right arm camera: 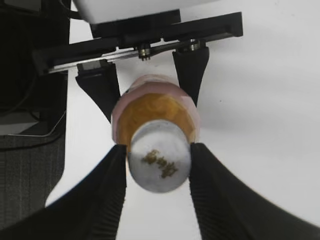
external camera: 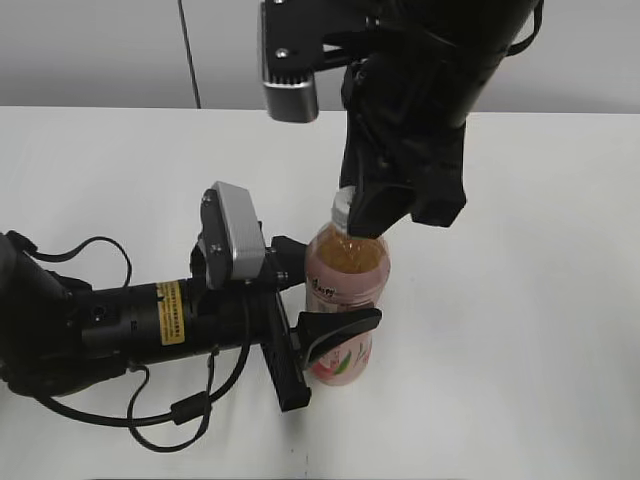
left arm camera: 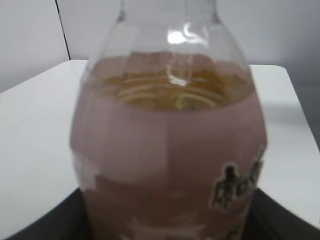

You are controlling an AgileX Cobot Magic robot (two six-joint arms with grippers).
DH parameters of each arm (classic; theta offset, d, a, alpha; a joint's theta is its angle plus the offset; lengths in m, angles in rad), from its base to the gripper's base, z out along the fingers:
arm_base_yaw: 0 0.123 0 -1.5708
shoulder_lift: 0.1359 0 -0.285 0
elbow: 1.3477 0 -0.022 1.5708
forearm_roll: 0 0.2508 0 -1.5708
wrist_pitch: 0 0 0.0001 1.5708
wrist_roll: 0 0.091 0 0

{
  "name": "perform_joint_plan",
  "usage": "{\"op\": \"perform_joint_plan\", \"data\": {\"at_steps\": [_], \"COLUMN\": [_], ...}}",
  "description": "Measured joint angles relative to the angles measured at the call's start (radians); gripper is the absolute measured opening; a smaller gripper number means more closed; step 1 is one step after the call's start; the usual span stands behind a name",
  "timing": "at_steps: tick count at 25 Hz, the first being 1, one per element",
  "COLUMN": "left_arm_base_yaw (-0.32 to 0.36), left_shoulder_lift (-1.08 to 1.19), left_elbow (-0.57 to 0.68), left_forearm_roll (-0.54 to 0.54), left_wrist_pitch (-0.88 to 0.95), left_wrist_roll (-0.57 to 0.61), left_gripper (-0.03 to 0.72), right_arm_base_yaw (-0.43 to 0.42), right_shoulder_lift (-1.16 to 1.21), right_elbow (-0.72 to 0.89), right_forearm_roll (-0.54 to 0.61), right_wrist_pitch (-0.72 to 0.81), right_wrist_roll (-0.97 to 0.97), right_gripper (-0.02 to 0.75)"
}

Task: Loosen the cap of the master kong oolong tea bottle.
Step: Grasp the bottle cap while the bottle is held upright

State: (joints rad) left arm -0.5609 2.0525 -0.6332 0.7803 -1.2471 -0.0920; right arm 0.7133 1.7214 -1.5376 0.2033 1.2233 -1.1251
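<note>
Upright on the white table stands the master kong oolong tea bottle, a little right of the middle in the exterior view, its pink label around the body and amber tea showing through the clear shoulder. Low along the table from the left lies the left arm, and the left gripper clamps the lower body of the bottle, one dark finger crossing the front of the label and the other behind the bottle. From the left wrist view the bottle fills nearly the whole frame, label and clear shoulder blurred by closeness. From above comes the right arm, and the right gripper is down over the neck, hiding most of the cap, of which only a white edge shows at the left. Looking straight down, the right wrist view shows the cap as a white disc with a small dark logo, with the two ribbed fingers of the right gripper pressed against its left and right sides, so the cap is gripped. Beyond it in that view the left gripper's fingers flank the bottle's shoulder
</note>
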Motion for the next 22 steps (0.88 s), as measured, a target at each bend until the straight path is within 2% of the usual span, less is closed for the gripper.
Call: {"op": "perform_joint_plan", "data": {"at_steps": [5,8,10,14,18,20,22], "left_arm_base_yaw": [0.0,-0.001,-0.001,-0.001,-0.001,-0.001,-0.001], "left_shoulder_lift": [0.0,0.0,0.0,0.0,0.0,0.0,0.0], "left_elbow": [0.0,0.0,0.0,0.0,0.0,0.0,0.0], "left_forearm_roll": [-0.011,-0.011,-0.011,-0.013,-0.016,-0.019,-0.022], "left_wrist_pitch": [0.002,0.002,0.002,0.003,0.003,0.003,0.003], "left_wrist_roll": [-0.002,-0.002,-0.003,-0.003,-0.004,-0.004,-0.004], "left_gripper": [0.394,0.394,0.394,0.394,0.394,0.394,0.393], "right_arm_base_yaw": [0.0,0.0,0.0,0.0,0.0,0.0,0.0], "right_shoulder_lift": [0.0,0.0,0.0,-0.01,-0.021,-0.021,-0.021], "right_elbow": [0.0,0.0,-0.009,-0.075,-0.129,-0.132,-0.132], "right_forearm_roll": [0.031,0.033,0.034,0.021,-0.048,-0.061,-0.045], "right_wrist_pitch": [0.0,0.0,0.0,0.0,0.0,0.0,0.0], "right_wrist_roll": [0.107,0.18,0.294,0.668,1.165,1.339,1.429], "right_gripper": [0.48,0.516,0.522,0.525,0.525,0.525,0.525]}}
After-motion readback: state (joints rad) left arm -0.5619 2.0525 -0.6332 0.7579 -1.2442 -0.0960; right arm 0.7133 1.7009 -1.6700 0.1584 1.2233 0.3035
